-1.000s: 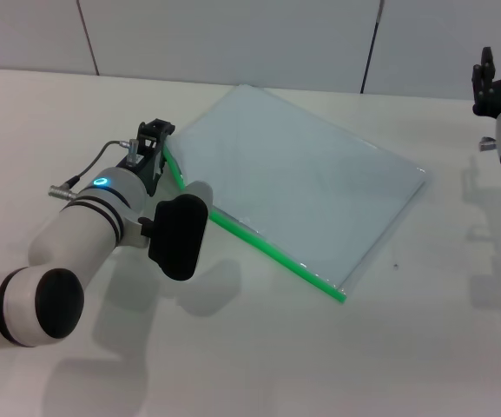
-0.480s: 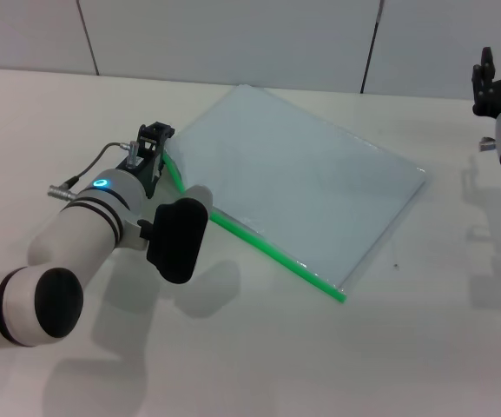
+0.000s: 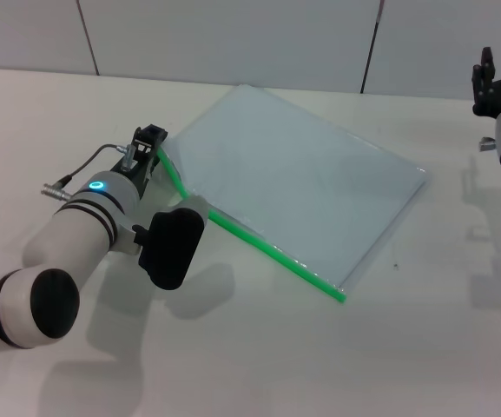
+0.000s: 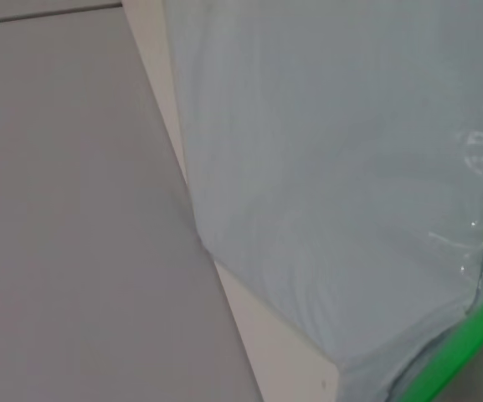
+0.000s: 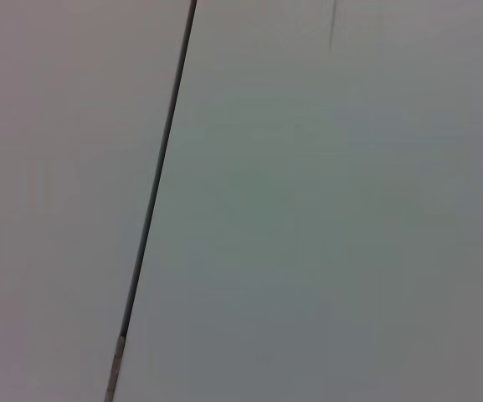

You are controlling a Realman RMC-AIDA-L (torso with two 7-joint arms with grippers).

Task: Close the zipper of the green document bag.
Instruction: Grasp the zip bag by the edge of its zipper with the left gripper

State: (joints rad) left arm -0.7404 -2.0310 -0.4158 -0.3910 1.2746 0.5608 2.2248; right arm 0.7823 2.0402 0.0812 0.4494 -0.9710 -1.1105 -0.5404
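Here, one green document bag [image 3: 306, 187]: a flat, see-through pale pouch lying on the white table [image 3: 250, 356], set at a slant, its far corner toward the back wall. Judged light, thin and floppy, with a slick skin likely to slide on the tabletop if pulled sideways without being held down.

Zipper [image 3: 272, 252]: a narrow bright green strip along the long edge nearest the robot, running from beside the left gripper [image 3: 148, 143] to the near right corner. In the left wrist view the strip [image 4: 463, 347] curves and lifts at the pouch's end, which suggests soft plastic that bends easily. No slider tab can be made out.

Left gripper: at the left end of the zipper, low over the table; whether its fingers are spread or pinching the strip cannot be told.

Right gripper [image 3: 493, 82]: raised at the far right, well apart from the bag, idle; fingers part open.

Suggested hold: the zipper's left end, with the pouch steadied.
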